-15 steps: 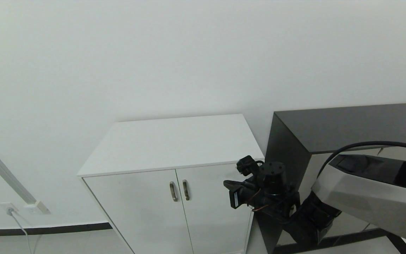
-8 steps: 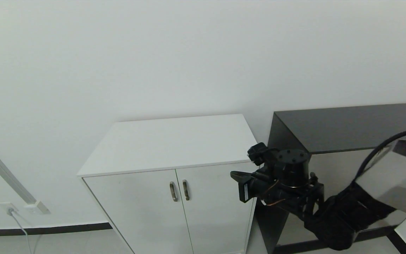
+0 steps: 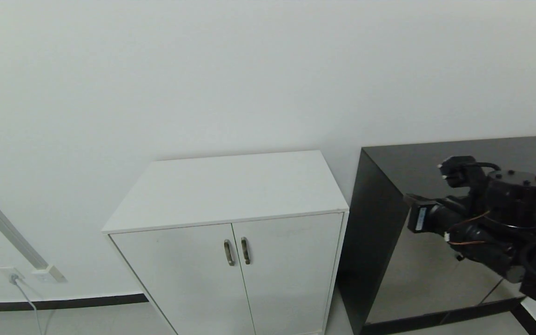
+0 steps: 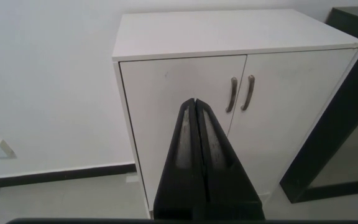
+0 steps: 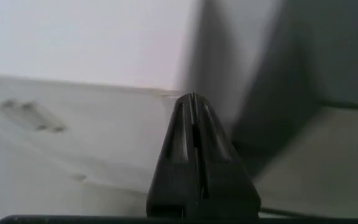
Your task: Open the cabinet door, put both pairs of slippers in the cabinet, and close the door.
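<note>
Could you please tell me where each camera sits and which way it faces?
Head view: on the robot's head, looking forward and down at the white cabinet and black table; right gripper at right.
Left wrist view: on the left wrist, facing the cabinet's shut doors; left gripper in front, jaws shut.
Right wrist view: on the right wrist, close to the cabinet's right door; jaws nearly shut.
Shared: head and left wrist views both show the door handles.

The right gripper (image 5: 193, 99) has its two fingers nearly closed with a slight gap, and their tips show in front of the edge of the white cabinet (image 5: 92, 149). The door handles (image 5: 33, 116) (two faint smudges) lie well away from the tips. The dark furniture (image 5: 340, 50) stands beyond that edge.
</note>
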{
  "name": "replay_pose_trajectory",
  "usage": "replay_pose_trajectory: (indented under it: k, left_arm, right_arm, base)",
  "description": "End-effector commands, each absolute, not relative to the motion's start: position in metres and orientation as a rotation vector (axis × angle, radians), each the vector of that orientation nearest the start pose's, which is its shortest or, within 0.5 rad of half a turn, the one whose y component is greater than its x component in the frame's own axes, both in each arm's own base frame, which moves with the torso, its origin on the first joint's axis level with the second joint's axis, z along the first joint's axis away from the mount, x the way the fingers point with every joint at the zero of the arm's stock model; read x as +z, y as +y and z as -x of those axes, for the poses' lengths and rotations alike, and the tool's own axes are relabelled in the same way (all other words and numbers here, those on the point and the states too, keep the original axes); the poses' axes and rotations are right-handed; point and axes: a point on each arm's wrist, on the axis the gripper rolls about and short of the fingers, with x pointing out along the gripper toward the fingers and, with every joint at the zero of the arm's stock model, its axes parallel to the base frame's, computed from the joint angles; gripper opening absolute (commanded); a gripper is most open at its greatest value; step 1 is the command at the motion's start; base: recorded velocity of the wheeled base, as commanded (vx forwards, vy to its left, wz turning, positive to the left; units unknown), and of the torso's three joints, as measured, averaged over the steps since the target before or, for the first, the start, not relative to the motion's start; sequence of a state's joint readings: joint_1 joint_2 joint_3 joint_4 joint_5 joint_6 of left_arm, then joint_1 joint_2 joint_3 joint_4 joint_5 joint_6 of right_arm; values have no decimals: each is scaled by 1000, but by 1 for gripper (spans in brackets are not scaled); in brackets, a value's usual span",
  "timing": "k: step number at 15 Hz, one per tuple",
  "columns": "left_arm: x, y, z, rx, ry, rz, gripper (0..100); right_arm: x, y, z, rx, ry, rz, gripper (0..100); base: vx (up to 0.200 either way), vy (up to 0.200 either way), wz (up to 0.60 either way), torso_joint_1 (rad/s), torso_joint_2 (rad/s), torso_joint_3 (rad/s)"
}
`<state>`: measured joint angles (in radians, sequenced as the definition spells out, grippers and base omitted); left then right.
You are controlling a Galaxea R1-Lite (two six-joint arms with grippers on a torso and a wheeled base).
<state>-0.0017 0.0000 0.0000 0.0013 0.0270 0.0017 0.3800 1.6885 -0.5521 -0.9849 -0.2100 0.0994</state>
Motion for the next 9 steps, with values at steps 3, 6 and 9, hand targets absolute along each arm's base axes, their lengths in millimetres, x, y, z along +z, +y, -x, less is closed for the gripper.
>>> replay_pose_trajectory:
  k: [3, 6, 9]
  left_arm:
    - [75, 1, 23, 25, 2, -2, 0]
    - [75, 1, 23, 25, 2, -2, 0]
    - [75, 1, 23, 23, 0, 0, 0]
  right_arm:
    - [164, 4, -207, -206, 106, -43, 0]
    - [159, -16, -161, -252, 87, -36, 0]
    - [158, -12, -119, -206, 88, -39, 0]
  base:
    - [0, 0, 0, 0, 0, 0]
    - [0, 0, 0, 0, 0, 0]
    - [0, 0, 0, 0, 0, 0]
